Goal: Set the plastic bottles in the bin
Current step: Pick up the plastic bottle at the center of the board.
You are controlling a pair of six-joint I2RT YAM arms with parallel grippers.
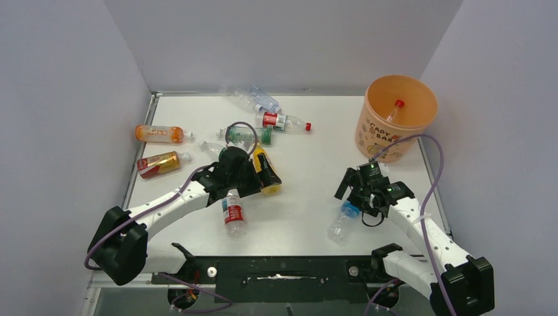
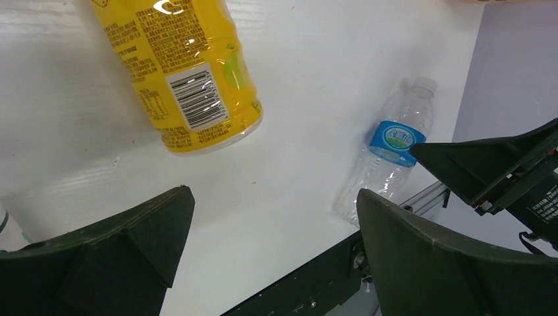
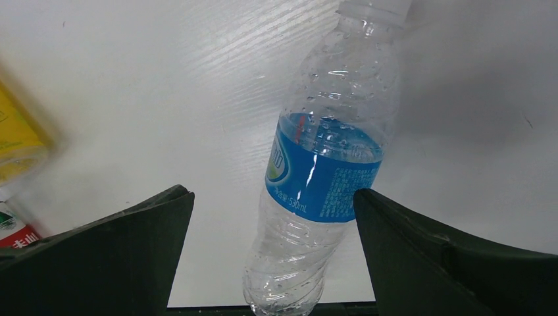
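Observation:
The pale-orange bin [image 1: 374, 131] stands at the back right with a red-capped bottle [image 1: 396, 109] inside. My right gripper [image 1: 353, 192] is open over a clear blue-label bottle [image 1: 343, 222] lying near the front edge. In the right wrist view [image 3: 273, 192] that bottle [image 3: 329, 164] lies between the spread fingers, untouched. My left gripper [image 1: 255, 176] is open and empty [image 2: 273, 197] just short of a yellow bottle [image 1: 268, 172], which fills the upper left of the left wrist view [image 2: 191, 72]. The blue-label bottle [image 2: 395, 148] shows there too.
A red-label bottle [image 1: 233, 212] lies by the left arm. Orange [image 1: 158, 133] and red-gold [image 1: 159, 164] bottles lie at the left. Green [image 1: 249, 135], red-label [image 1: 284, 122] and clear [image 1: 256, 99] bottles lie at the back. Walls enclose the table on three sides.

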